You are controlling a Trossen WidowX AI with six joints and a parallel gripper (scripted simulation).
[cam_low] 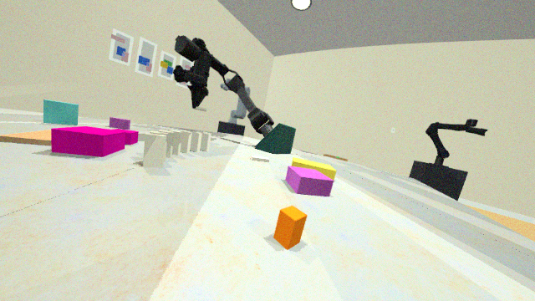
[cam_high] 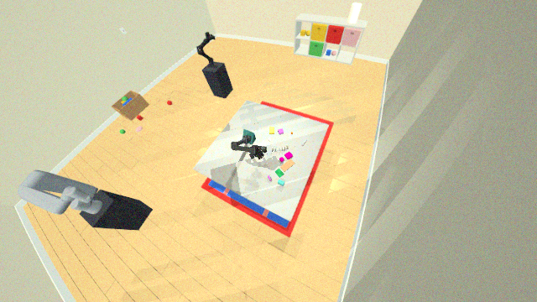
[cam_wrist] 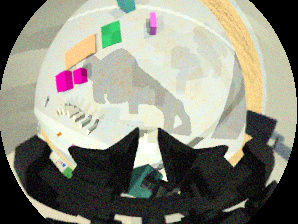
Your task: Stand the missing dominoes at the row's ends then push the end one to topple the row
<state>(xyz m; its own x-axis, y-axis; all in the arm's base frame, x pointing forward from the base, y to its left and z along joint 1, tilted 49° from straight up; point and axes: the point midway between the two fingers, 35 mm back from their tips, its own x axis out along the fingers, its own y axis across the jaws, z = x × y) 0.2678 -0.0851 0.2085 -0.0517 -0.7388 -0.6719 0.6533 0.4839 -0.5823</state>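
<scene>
Exterior view shows the table (cam_high: 302, 197) (cam_low: 104, 234) (cam_wrist: 135, 40) below the end effector (cam_high: 258, 153) (cam_low: 200, 107) (cam_wrist: 148, 129), which is closed on a pale domino (cam_low: 201, 109), held clear of the surface. The standing row (cam_high: 280, 148) (cam_low: 154, 151) (cam_wrist: 75, 114) is lower and near it, untouched; a small flat pale piece (cam_low: 260, 159) lies below it.

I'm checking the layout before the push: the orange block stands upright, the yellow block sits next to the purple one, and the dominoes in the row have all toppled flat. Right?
Not quite: the dominoes in the row are standing upright, as the exterior view shows. The rest stays as you put it.
</scene>
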